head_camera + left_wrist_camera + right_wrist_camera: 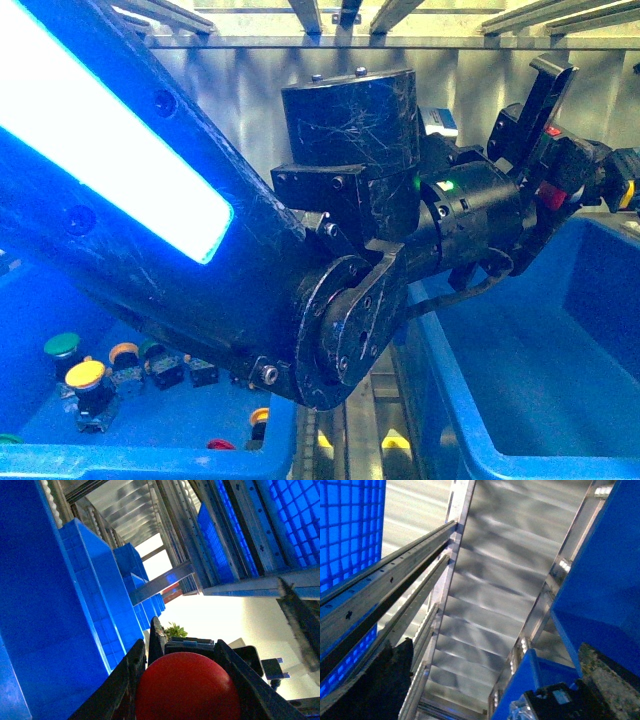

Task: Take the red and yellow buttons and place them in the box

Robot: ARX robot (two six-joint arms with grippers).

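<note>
My left gripper [556, 178] hangs above the blue box [530, 400] on the right and is shut on a red button [551, 195]. In the left wrist view the button's red domed cap [187, 689] fills the space between the two black fingers [125, 685], with its black body behind it. The left-hand blue bin [150, 415] holds a yellow button [85, 375], an orange-capped one [124, 352], another orange one [259, 415] and a red one [220, 444]. My right gripper [495, 685] is open with a dark object between its fingers; it faces metal shelving.
A green-capped button [62, 345] lies among the others in the left bin. My left arm [200, 250] crosses most of the front view and hides part of that bin. Metal rails [350, 440] run between the two bins. More blue bins [75, 605] stand on racks.
</note>
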